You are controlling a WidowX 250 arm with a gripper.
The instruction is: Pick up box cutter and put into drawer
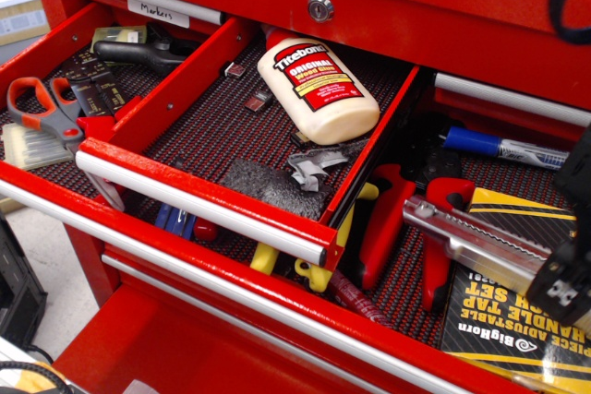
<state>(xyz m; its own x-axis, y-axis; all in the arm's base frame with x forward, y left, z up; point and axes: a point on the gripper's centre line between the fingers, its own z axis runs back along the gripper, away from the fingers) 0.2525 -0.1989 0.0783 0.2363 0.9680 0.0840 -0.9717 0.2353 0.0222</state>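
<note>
The tool (565, 285) shows only as a black part at the right edge, set over the rear end of the box cutter (471, 237); its jaws are cut off by the frame, so whether it grips the knife or how wide it stands cannot be told.

At the far left, a neighbouring compartment holds scissors (46, 113) with orange and grey handles, a pale block just beside them, and a dark tool further back. Next comes the drawer (199, 193), narrow, red, pulled open, with a silver bar handle across its front. On its dark red-flecked mesh liner lie a wood glue bottle (319, 89) on its side at the back, a few small metal pieces near it, and a grey pad with a crumpled silver scrap toward the front.

To the right, in the full-width red drawer (277, 311) below, red-handled pliers (388, 223) lie beside yellow handles. The box cutter rests tilted across the pliers and a black-and-yellow wrench set package (517, 320), well outside the narrow drawer. Behind it lies a blue-capped marker (503, 147).
</note>
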